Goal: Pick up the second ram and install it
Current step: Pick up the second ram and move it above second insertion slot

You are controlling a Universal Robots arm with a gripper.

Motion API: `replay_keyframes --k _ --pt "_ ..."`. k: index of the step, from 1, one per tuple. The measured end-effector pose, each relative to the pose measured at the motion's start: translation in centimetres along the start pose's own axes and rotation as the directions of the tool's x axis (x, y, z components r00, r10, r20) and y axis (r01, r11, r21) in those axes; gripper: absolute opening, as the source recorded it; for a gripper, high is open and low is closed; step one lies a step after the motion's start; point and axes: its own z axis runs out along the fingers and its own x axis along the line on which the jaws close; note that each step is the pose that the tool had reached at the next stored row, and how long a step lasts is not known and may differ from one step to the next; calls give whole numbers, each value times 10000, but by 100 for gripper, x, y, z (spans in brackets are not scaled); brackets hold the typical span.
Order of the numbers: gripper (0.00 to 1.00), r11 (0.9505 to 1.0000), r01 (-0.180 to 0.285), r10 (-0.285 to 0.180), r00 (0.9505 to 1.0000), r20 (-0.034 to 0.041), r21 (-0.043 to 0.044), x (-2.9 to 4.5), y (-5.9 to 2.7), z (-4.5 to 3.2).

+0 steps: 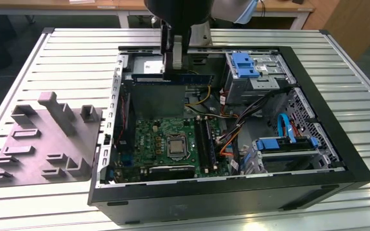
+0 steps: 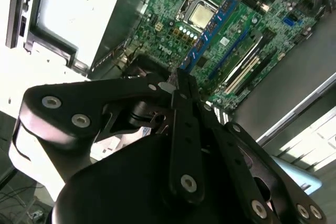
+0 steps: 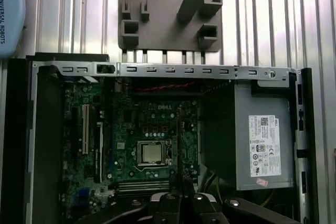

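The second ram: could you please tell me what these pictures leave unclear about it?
1. Exterior view: the gripper covers part of the second ram.
2. First wrist view: it is edge-on, hiding chips and label.
3. Second wrist view: the gripper's links hide its held end.

- Pretty clearly a robotics lab or workshop, not someone's home.
- Everything sits on a slotted aluminium tabletop [image 1: 75, 53], proper test-rig style.
- An opened-up PC case [image 1: 236, 195] lies on it, guts on show. A grey moulded fixture plate [image 1: 44, 144] sits just beside it, toward the tabletop's edge at the exterior view's left.
- A robot arm [image 1: 178, 14] hangs above, its gripper [image 1: 174, 72] clamped on the second ram [image 1: 198, 76].
- Wood-topped benches [image 1: 108, 7] stand past the far edge.
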Motion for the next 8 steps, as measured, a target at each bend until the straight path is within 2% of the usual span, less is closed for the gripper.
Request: replay_keyframes --k 2,5,8 --pt "12 10000 30 -30 10000 4 8 1 -4 12" --pt "12 9999 137 -137 9999 -2 69 5 -7 38" --pt "12 9998 182 -182 9998 -5 82 9 -31 84"
